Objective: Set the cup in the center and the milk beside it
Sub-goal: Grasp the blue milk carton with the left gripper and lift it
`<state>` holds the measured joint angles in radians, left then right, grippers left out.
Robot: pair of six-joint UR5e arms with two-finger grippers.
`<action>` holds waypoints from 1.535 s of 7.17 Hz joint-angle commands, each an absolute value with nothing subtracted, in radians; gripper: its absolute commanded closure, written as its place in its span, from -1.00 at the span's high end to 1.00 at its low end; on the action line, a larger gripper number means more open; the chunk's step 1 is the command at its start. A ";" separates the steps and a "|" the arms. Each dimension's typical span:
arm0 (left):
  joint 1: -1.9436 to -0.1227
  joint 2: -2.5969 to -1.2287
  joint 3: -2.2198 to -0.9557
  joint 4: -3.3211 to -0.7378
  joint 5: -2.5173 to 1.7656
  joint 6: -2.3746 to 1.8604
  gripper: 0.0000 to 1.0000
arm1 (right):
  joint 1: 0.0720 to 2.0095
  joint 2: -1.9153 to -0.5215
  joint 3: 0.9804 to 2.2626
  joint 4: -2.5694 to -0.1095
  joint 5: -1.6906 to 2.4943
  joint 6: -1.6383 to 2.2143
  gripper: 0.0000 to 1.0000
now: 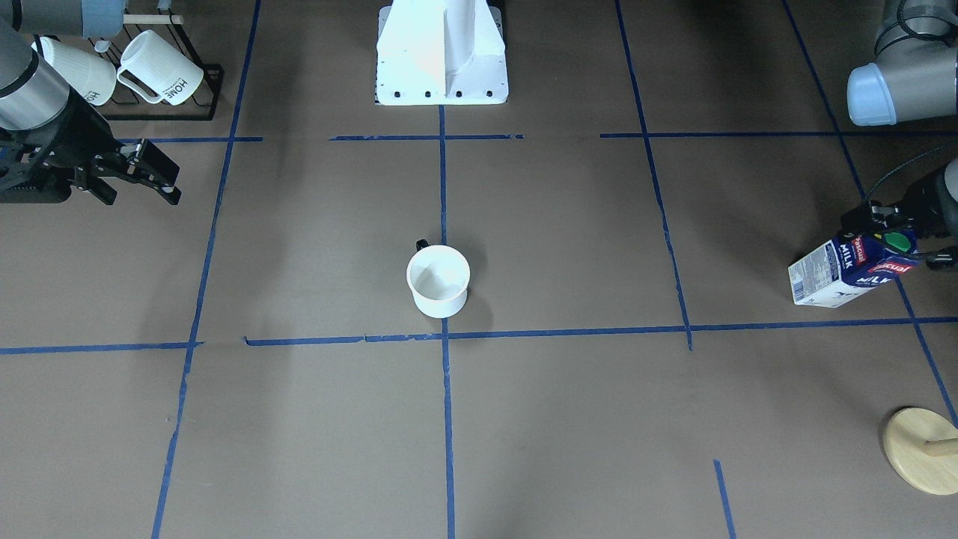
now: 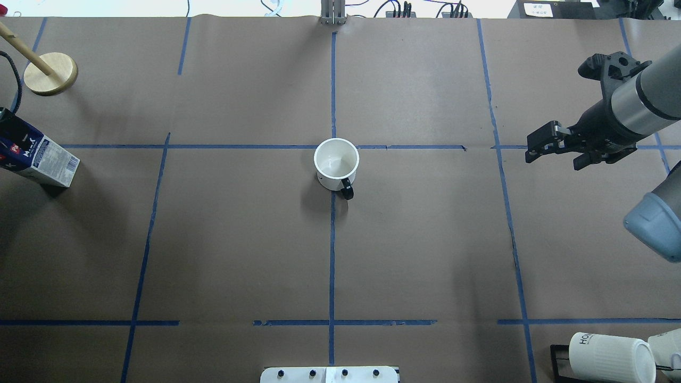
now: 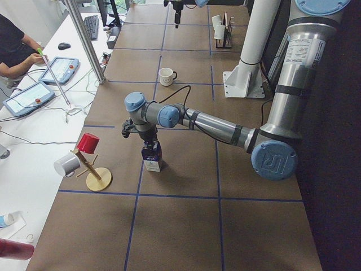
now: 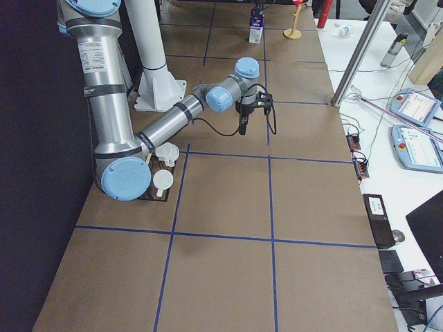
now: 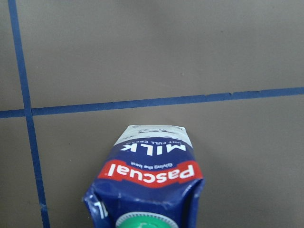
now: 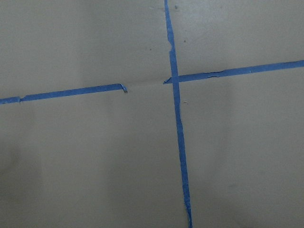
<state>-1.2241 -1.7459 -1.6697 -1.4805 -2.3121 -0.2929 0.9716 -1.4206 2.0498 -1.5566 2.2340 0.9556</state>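
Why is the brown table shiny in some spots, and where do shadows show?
Overhead exterior view: pale glare patches lie on the table, and the cup throws a soft shadow toward the lower left. Exterior front-facing view: the white robot base looks washed out by light. Left wrist view: the milk carton sits so close that the frame cuts off its cap.

Glossy white cup, matt brown paper table

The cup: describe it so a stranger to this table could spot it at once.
On the brown table, find the middle crossing of blue tape lines. The cup stands upright just on the robot's side of it. It is smooth white with a small black handle, unlike the HOME mugs racked in a corner.
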 commanded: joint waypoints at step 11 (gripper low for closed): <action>-0.736 -2.494 -1.659 -1.077 -2.155 -0.965 -0.97 | 1.184 -1.672 2.065 -1.559 2.276 0.485 1.00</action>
